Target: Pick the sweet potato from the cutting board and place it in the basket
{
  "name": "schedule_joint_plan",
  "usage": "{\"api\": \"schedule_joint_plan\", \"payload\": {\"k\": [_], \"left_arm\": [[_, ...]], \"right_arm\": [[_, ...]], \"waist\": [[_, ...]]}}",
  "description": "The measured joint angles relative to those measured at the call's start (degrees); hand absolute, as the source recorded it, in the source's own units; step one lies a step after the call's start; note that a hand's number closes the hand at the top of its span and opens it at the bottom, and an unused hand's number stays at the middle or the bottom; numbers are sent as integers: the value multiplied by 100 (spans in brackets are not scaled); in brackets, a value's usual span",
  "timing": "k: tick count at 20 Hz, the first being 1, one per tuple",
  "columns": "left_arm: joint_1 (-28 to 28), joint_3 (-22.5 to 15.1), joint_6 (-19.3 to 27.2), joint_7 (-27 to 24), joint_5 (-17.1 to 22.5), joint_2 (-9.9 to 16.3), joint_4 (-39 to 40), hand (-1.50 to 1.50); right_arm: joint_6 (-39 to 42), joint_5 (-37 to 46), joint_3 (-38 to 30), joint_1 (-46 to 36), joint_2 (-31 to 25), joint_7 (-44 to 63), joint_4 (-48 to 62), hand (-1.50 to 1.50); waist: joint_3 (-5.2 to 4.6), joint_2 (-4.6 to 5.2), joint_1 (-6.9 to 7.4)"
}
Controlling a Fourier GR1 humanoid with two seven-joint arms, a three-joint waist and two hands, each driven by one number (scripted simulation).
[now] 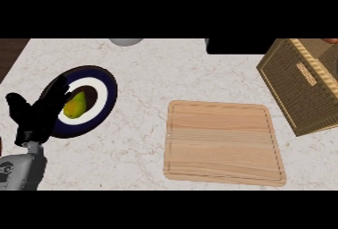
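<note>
In the head view, the left hand shows at the picture's left side, its grey forearm coming up from the lower left corner. Its fingers are straight and spread, pointing up, and they hold nothing. Just past the fingertips, partly behind them, lies a dark blue plate with a white ring, and on it a yellow-green fruit, perhaps a pear or mango, though it is hard to tell. Well to the right of the fingers lies the cutting board, of pale wood, flat on the marble counter. Farther right again, by the upper right corner, is the woven basket, tilted in the view. A small brown-orange bit shows at the basket's top edge; it may be the sweet potato. A grey round thing sits at the counter's far edge.
</note>
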Motion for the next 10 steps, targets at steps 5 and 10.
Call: {"api": "schedule_joint_plan", "payload": {"k": [5,10], "left_arm": [[121,129,4,36,32,95,-27,0],[288,206,54,77,37,115,-84,0]], "right_arm": [[-173,-200,-118,472,550,60,-1236,-150],[52,-622,82,1205,1343,92,-2586,-150]], "waist": [[-5,-99,-200],[-8,-186,-391]]}}
